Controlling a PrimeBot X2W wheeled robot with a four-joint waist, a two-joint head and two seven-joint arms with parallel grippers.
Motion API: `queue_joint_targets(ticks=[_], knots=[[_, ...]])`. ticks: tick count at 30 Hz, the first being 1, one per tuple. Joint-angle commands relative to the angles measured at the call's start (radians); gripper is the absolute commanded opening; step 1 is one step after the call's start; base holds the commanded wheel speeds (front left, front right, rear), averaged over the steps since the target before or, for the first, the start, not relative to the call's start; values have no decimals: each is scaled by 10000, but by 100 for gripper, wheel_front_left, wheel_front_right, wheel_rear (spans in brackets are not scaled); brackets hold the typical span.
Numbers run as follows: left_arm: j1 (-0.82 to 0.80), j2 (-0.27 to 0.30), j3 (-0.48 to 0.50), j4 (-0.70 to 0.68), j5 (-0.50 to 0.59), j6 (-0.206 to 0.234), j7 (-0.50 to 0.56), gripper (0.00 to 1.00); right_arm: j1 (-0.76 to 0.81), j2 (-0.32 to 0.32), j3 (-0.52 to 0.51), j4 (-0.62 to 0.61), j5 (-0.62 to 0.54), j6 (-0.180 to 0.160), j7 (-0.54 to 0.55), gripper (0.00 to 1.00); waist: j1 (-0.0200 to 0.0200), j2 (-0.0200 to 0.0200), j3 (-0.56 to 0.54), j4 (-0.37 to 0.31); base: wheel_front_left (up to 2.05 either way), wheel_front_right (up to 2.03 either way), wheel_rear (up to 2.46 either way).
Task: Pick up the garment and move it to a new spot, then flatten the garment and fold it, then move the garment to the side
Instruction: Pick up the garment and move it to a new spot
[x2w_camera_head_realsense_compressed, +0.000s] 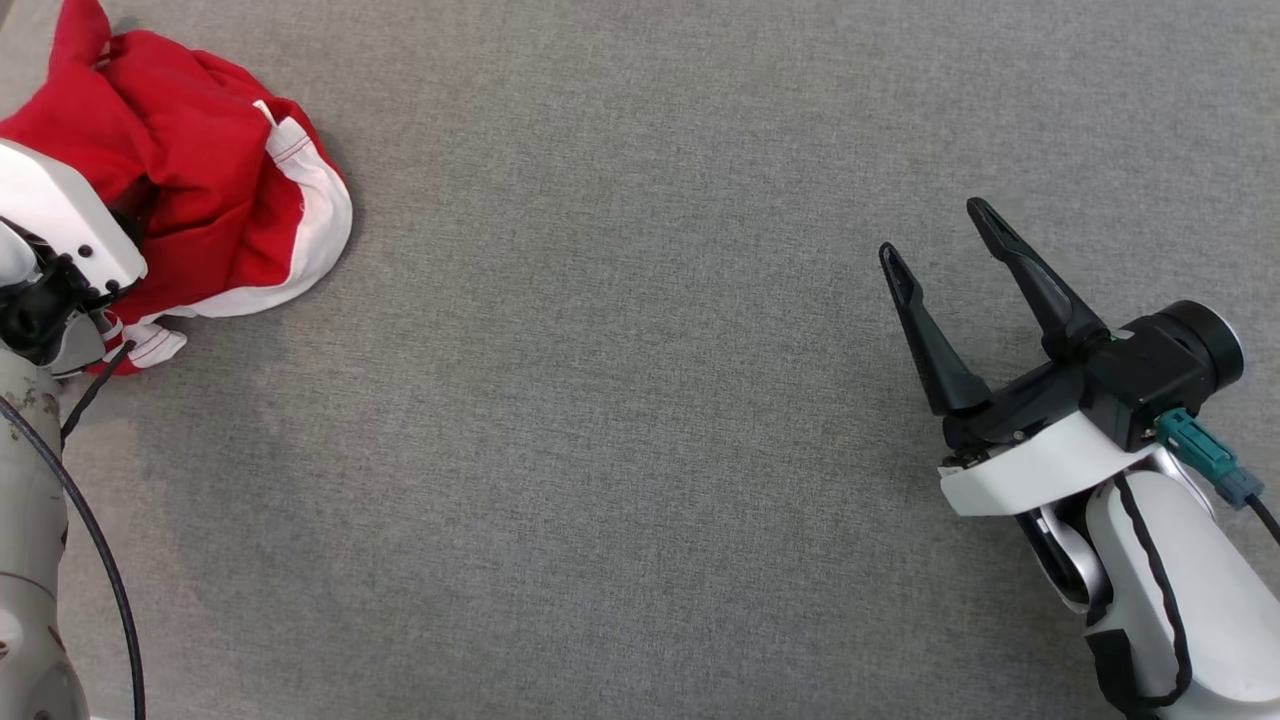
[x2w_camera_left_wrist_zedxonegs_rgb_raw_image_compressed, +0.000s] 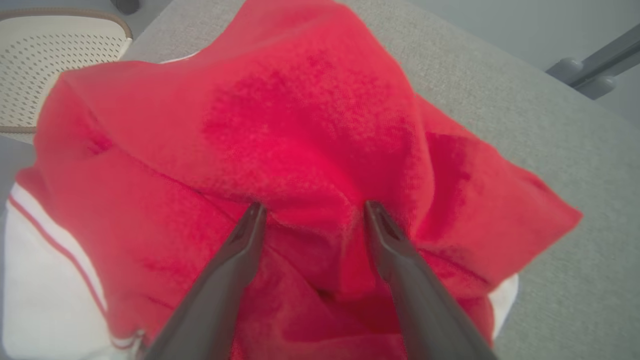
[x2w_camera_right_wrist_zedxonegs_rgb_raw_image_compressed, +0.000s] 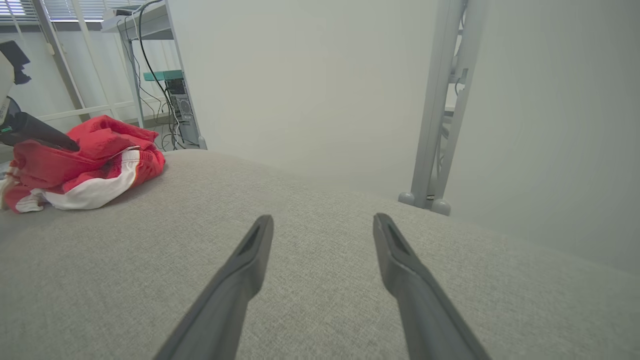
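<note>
1. The garment (x2w_camera_head_realsense_compressed: 200, 170) lies bunched on the table (x2w_camera_head_realsense_compressed: 600, 400), at its far left.
2. The left claw (x2w_camera_left_wrist_zedxonegs_rgb_raw_image_compressed: 315, 206) is over the garment, tips against it.
3. The right claw (x2w_camera_head_realsense_compressed: 932, 228) is well apart, on the right side.

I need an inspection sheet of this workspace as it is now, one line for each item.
Surface: grey fabric tabletop, mostly bare.
Job's things: red and white garment, crumpled in a heap at the robot's far left.
Clutter: nothing seen.
End effectors: left end effector open, tips at the garment's red cloth; right end effector open, above bare surface, holding nothing.
Cables: black cable along the left arm; teal connector at the right wrist; cables hanging at a desk behind.
Surroundings: metal post, perforated chair.
</note>
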Motion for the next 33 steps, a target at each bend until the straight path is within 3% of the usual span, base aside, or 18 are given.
queue_joint_targets(ticks=[1, 3, 4, 5, 6, 17, 28, 33], knots=[[-216, 115, -26, 119, 26, 69, -10, 100, -117, -21, 16, -11, -21, 2, -51, 100, 0, 0, 74, -77, 0, 0, 0], [-253, 100, -27, 293, -33, 114, 78, 100, -123, -21, 7, -2, -25, 2, -51, 100, 0, 0, 100, -107, 0, 0, 0], [-300, 92, -27, 385, -55, 130, 123, 84, -129, -20, -10, 5, -26, 2, -51, 100, 0, 0, 108, -116, 0, 0, 0], [-349, 88, -29, 439, -84, 143, 143, 24, -129, -20, -23, 14, -25, 2, -51, 100, 0, 0, 110, -119, 0, 0, 0], [-393, 83, -24, 486, -109, 143, 150, 0, -129, -21, -34, 25, -25, 2, -49, 100, 0, 0, 109, -121, 0, 0, 0], [-412, 114, -120, 541, -138, 45, -1051, 0, -26, 75, -126, 198, -67, 2, -49, 100, 0, 0, -282, 22, 0, 0, 0], [-2, -249, -331, -672, -413, -192, -5496, 0, 422, 459, -496, 389, -110, 2, -49, 100, 0, 0, -1444, 279, 0, 0, 0], [253, -571, -1114, -1725, -1114, -176, -6679, 0, 744, 742, -682, 508, -142, 2, -49, 100, 0, 0, -2177, 253, 0, 0, 0]])
